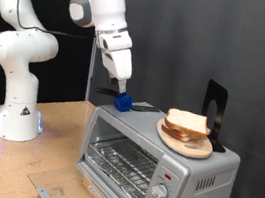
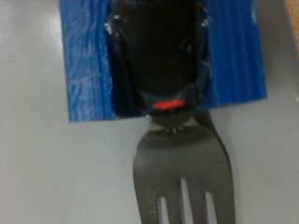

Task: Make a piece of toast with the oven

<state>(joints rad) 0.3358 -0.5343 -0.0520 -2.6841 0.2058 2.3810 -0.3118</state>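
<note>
The white arm's gripper (image 1: 121, 85) hovers just above a blue-wrapped fork handle (image 1: 123, 102) lying on top of the boxy silver toaster oven (image 1: 153, 158) — whether its fingers are spread I cannot tell. The pale bread slices (image 1: 187, 122) sit on a round wooden plate (image 1: 185, 141) there too, door open. It looks like the fork-fetching step — a grip on the handle comes first.

The wrist view shows the metal fork (image 2: 182, 177) close up.

- The oven (image 1: 153, 161), a small silver-grey toaster box, sits with its glass door open, the wire rack visible through the open front, and two round knobs down its front at the exterior view's right.
- The piece of toast (image 1: 186, 123), pale with a tan crust, lies stacked on top of the oven, toward its right end in the exterior view.
</note>
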